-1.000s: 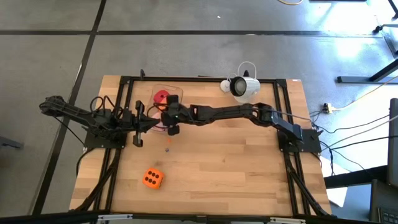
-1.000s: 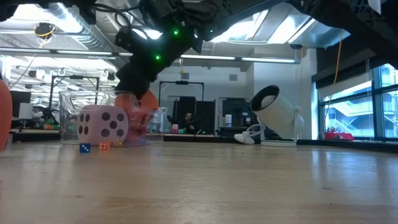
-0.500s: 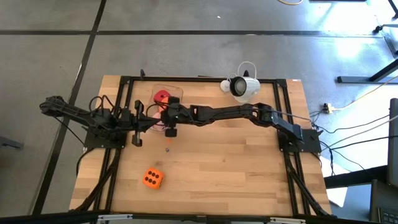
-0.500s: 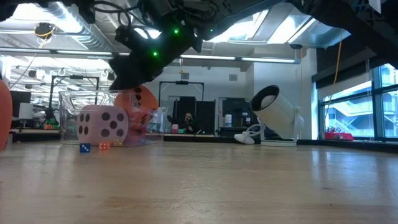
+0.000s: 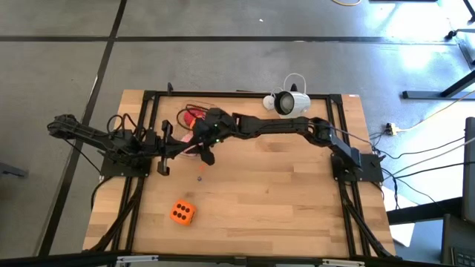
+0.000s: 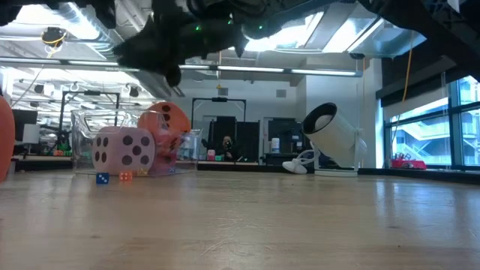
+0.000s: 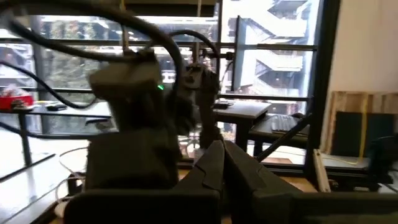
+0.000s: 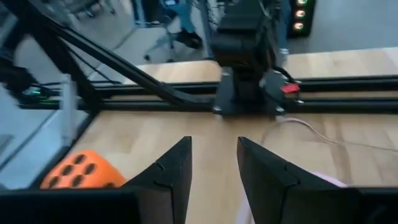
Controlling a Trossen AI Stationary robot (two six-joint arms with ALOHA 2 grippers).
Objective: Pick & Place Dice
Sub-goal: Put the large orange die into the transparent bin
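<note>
1. The right gripper (image 5: 205,145) hangs released and empty above the clear container (image 6: 88,120) at the table's far left part; its fingers (image 8: 171,171) stand apart.
2. An orange die (image 8: 78,169) lies well below those fingers; in the low view a pink die (image 6: 124,148) and an orange one (image 6: 168,124) sit at the container.
3. Another orange die (image 5: 182,213) lies well apart on the bare wooden table (image 5: 282,200), near its front edge.
4. The left gripper (image 7: 222,163), clenched, waits at the left side.

A pink die (image 6: 124,150) and an orange die (image 6: 166,124) sit inside a clear container (image 6: 82,142).
</note>
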